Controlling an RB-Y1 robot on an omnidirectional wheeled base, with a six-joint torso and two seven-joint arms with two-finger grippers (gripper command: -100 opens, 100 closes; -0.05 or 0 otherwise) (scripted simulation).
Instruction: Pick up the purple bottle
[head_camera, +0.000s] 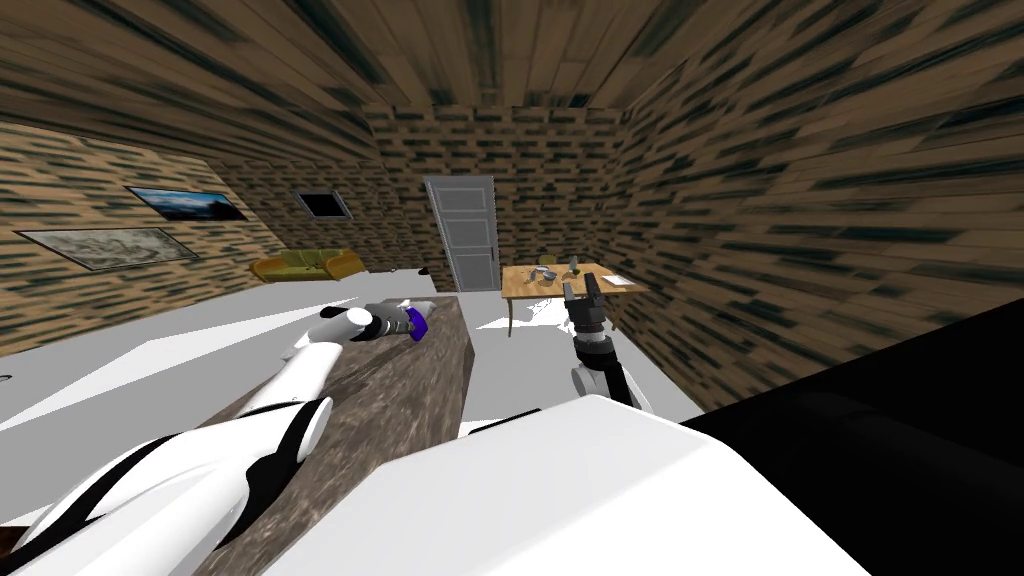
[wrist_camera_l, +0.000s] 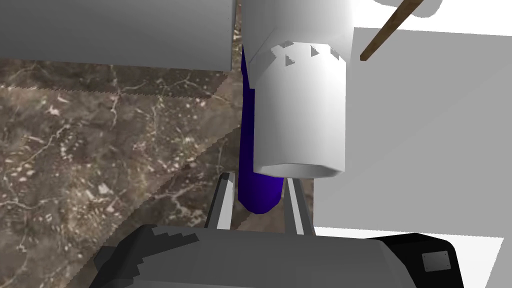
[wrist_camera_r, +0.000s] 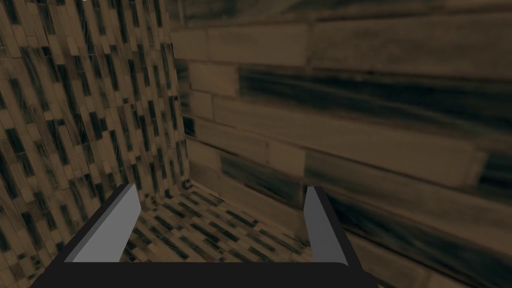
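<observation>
Step in hand: the grasp. The left gripper (wrist_camera_l: 258, 178) has its two fingers drawn in narrow on the purple bottle (wrist_camera_l: 257, 196), one on each side of it
Grip: it looks made, low on the bottle's rounded end, with the fingers seeming to touch its sides. I cannot tell whether the bottle is already off the surface
Where the bottle is: at the far end of the counter (head_camera: 400, 405), near its edge, at the tip of the outstretched left arm
Neighbour: a white cylinder (wrist_camera_l: 300, 112) sits close against the bottle, on the side nearer the left wrist camera. What it is I cannot tell
Next move, as I judge it: a straight lift with the grip kept firm, easing the bottle away from the white cylinder so as not to knock it
Right gripper (wrist_camera_r: 220, 187): raised beside the chest, fingers wide apart, holding nothing
Surface: a dark brown top with pale marbled veins, long and narrow
Room: brown brick-patterned walls, pale floor (head_camera: 150, 345), grey panelled door (head_camera: 462, 232), yellow sofa (head_camera: 305, 265), wooden table (head_camera: 560, 283) bearing small things, two pictures (head_camera: 185, 203) on the left wall, and a black area (head_camera: 900, 450) low on the right
</observation>
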